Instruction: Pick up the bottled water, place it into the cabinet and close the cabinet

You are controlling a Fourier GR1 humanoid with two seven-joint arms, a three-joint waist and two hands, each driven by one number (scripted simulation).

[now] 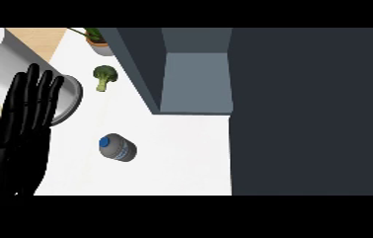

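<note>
Standing upright on the counter (182,153), the bottle (117,148) sits just right of the left hand (29,113) and a little below its fingertips, untouched; that hand rests with fingers straight and holds nothing, and the right hand is out of view. Likely rigid, smooth and fairly heavy with water, the bottle should be wrapped round its mid-body below the blue cap (104,142); the open cabinet (195,84) lies farther right and up.

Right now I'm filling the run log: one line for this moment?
stage: before pickup | bottled water: on counter, untouched | cabinet: open | left hand: open, resting at left edge | right hand: not in view
</note>
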